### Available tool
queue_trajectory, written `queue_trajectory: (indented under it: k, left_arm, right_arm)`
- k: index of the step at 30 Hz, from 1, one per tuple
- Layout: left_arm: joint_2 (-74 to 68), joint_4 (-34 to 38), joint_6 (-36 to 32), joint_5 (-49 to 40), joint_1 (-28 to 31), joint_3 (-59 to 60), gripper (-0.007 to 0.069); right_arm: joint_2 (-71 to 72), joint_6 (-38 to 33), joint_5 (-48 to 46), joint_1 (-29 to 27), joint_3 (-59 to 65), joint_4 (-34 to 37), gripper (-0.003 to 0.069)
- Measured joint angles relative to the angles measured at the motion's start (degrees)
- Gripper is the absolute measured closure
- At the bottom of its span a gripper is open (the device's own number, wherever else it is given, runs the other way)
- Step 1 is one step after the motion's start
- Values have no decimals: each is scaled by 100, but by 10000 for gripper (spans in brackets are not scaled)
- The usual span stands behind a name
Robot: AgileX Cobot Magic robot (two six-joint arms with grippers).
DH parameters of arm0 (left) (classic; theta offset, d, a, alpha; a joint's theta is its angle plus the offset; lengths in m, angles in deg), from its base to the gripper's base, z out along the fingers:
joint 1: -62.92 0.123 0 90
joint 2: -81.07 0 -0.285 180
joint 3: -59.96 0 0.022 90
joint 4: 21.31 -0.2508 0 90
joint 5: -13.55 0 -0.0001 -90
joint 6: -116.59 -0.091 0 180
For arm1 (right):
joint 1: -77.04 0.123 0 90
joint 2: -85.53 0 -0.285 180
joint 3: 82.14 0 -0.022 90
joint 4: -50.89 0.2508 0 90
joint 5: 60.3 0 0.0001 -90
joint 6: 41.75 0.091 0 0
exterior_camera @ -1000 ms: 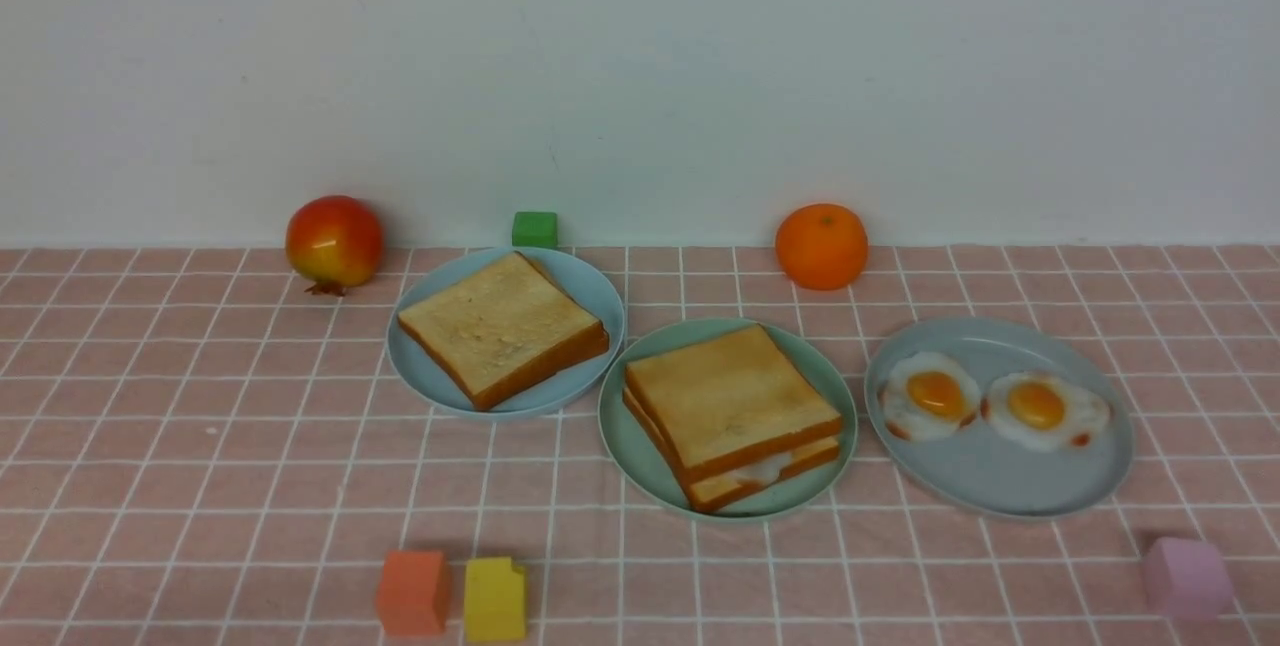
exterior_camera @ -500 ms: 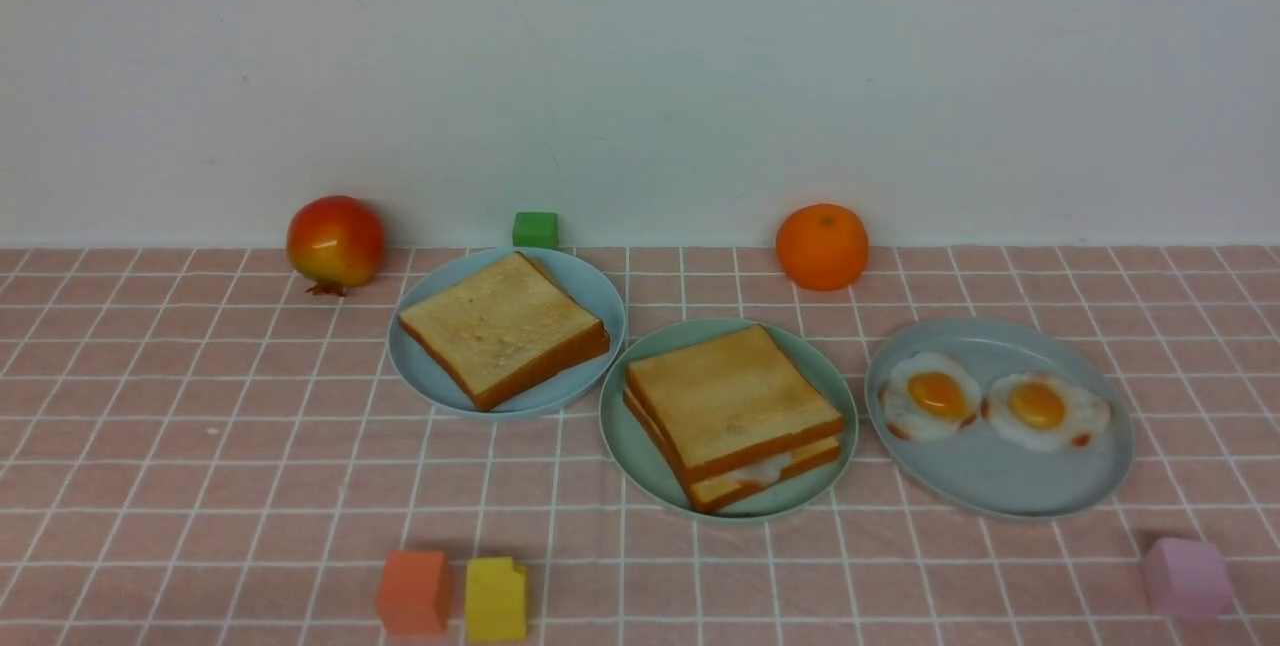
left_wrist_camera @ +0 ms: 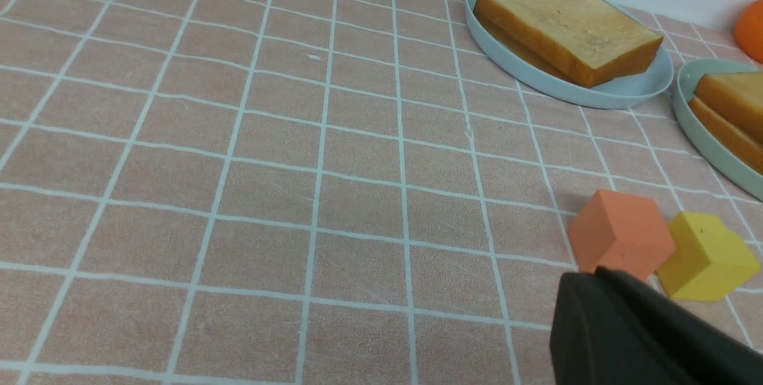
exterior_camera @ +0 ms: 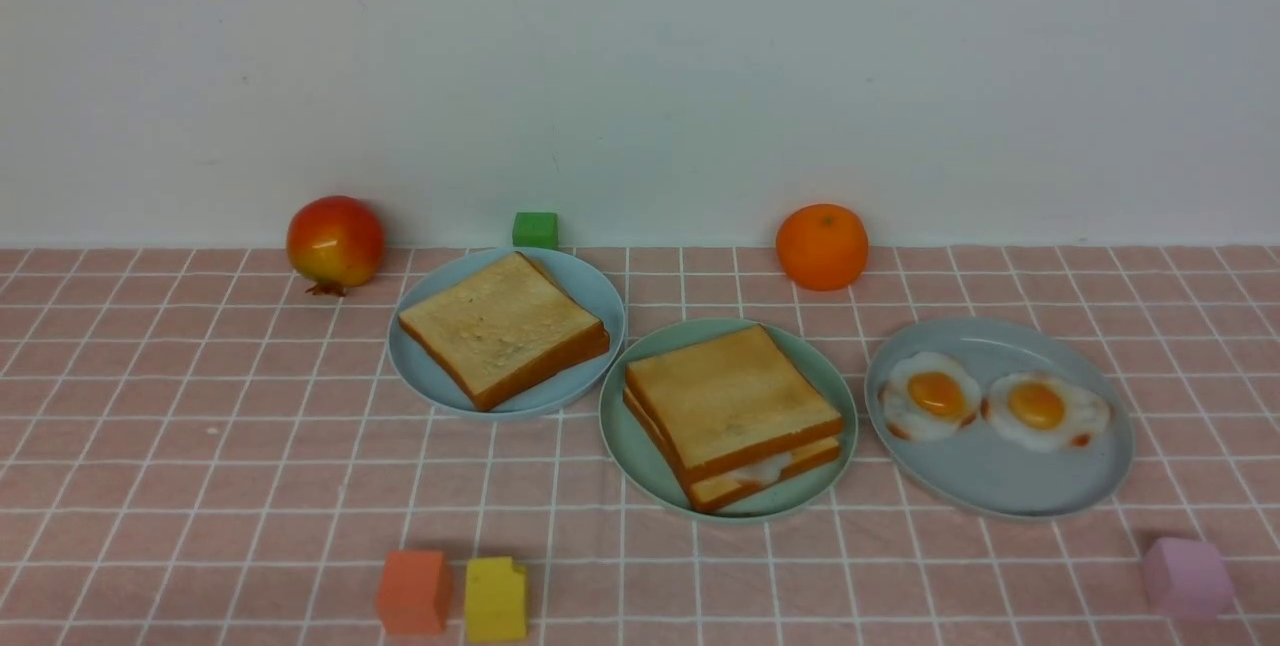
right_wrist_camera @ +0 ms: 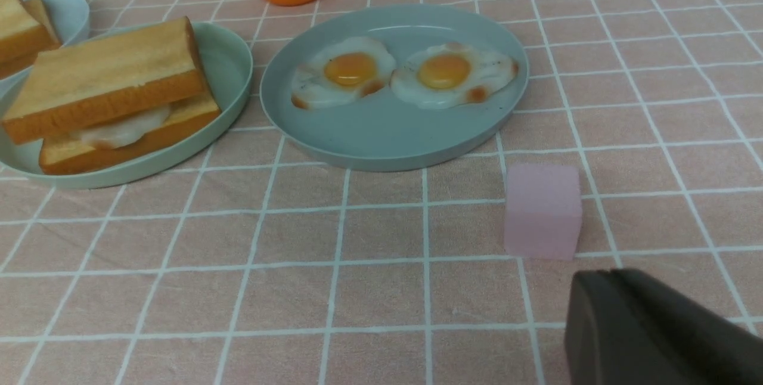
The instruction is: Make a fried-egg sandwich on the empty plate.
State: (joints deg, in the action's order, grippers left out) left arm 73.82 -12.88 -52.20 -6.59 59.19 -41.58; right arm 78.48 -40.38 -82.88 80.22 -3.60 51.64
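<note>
The fried-egg sandwich (exterior_camera: 733, 414) lies on the mint-green plate (exterior_camera: 625, 436) in the middle of the table: two toast slices with egg white showing between them at the near corner. The right wrist view shows the sandwich (right_wrist_camera: 107, 84) and the plate (right_wrist_camera: 229, 69) too. Neither arm shows in the front view. My left gripper (left_wrist_camera: 596, 275) is shut and holds nothing, low over the cloth just short of the orange cube (left_wrist_camera: 620, 233). My right gripper (right_wrist_camera: 605, 275) is also shut and holds nothing, near the pink cube (right_wrist_camera: 542, 209).
A sky-blue plate (exterior_camera: 590, 296) at the left holds stacked toast (exterior_camera: 505, 326). A grey-blue plate (exterior_camera: 1000, 481) at the right holds two fried eggs (exterior_camera: 932, 394). A pomegranate (exterior_camera: 335, 241), green cube (exterior_camera: 535, 228) and orange (exterior_camera: 821, 246) line the wall. A yellow cube (exterior_camera: 495, 598) sits near the front.
</note>
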Motion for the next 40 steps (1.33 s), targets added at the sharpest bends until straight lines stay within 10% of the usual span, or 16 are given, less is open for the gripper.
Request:
queue_trajectory:
  k: [40]
  left_arm:
    - [0, -13, 14, -22, 0, -6, 612]
  right_arm:
    - [0, 4, 0, 0, 0, 6, 571]
